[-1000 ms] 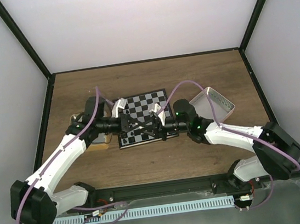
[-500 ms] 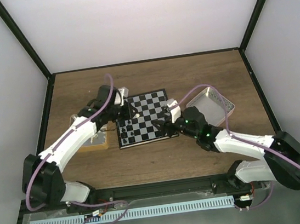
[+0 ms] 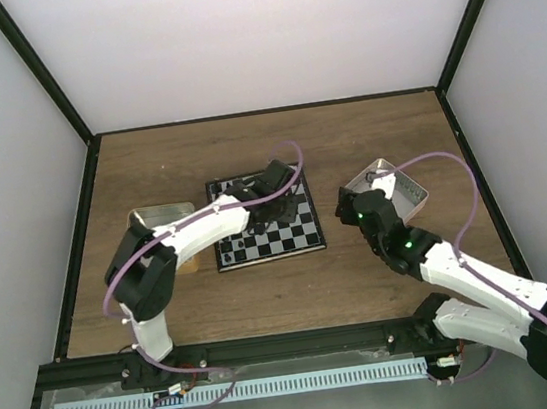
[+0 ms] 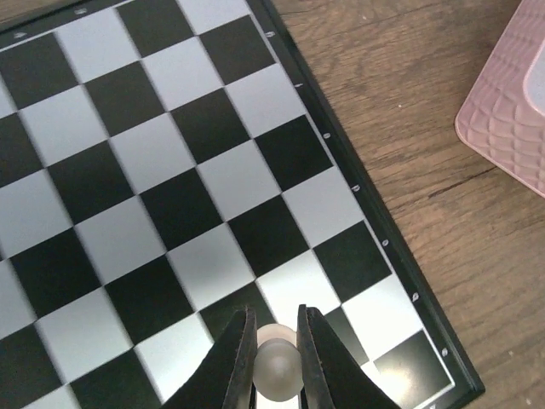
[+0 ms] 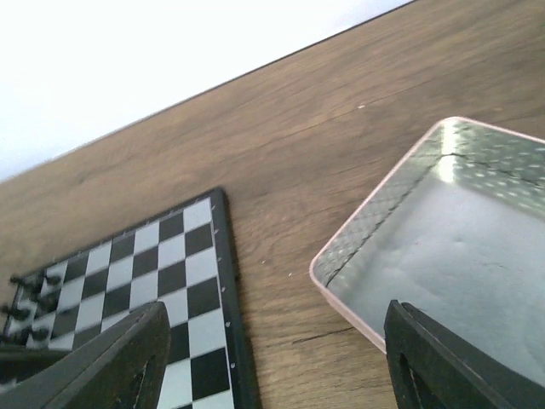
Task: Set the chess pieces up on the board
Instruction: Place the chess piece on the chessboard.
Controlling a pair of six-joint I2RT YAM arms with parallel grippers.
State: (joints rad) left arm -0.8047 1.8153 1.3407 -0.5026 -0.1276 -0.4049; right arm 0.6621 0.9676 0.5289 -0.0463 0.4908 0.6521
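The left gripper (image 4: 277, 336) hangs over the board (image 4: 170, 170), jaws clamped on 1 small whitish chess piece (image 4: 278, 375). It is close to the board's corner, on the side facing the pink tray (image 4: 511, 102). I can't tell whether the piece touches the surface yet. The right gripper (image 5: 277, 362) sits off the board beside that tray, jaws wide apart and holding nothing. A few black pieces (image 5: 32, 298) stand at the board's far end from the tray.

To my eye, the step is setting this white piece down. It should come straight down onto the middle of 1 square, base flat. The jaws should part only once it rests, then lift straight up so the round top isn't knocked over.
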